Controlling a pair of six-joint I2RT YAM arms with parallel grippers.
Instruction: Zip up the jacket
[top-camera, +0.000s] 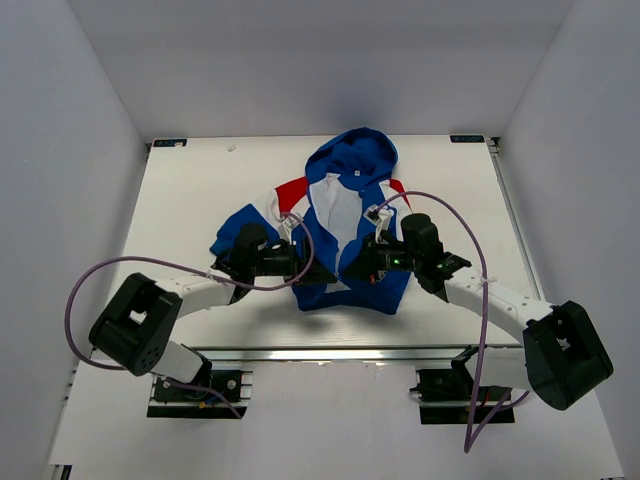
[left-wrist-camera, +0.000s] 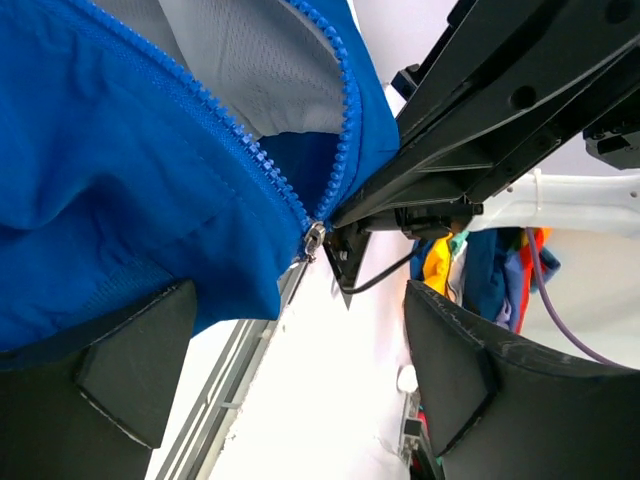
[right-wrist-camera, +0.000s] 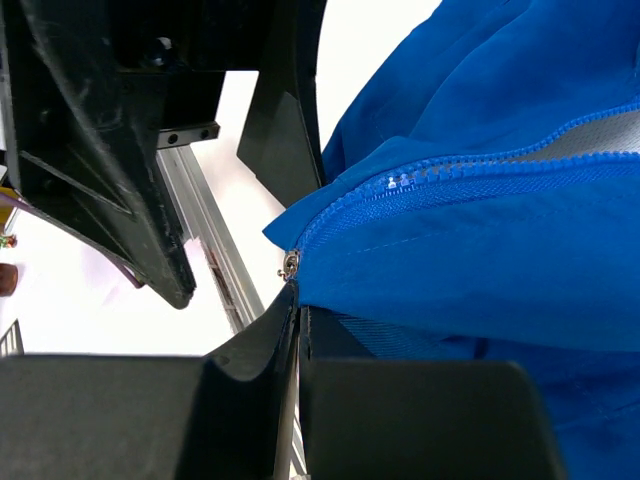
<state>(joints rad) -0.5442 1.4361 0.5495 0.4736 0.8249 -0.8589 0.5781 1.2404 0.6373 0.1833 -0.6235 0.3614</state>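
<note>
The jacket (top-camera: 340, 215) lies flat on the white table, hood at the far side and hem near me, its front open over the white lining. The zipper slider (left-wrist-camera: 313, 240) sits at the bottom of the blue teeth by the hem; it also shows in the right wrist view (right-wrist-camera: 290, 262). My right gripper (top-camera: 353, 268) is shut on the jacket's hem right beside the slider (right-wrist-camera: 300, 312). My left gripper (top-camera: 300, 262) is open just left of the zip's bottom end, and blue cloth drapes over its left finger (left-wrist-camera: 130, 370). Its right finger (left-wrist-camera: 470, 370) is bare.
An aluminium rail (top-camera: 340, 352) runs along the table's near edge, just below the hem. Grey walls enclose the table on three sides. Purple cables (top-camera: 470, 230) loop over both arms. A pile of coloured clothes (left-wrist-camera: 480, 265) shows beyond the table in the left wrist view.
</note>
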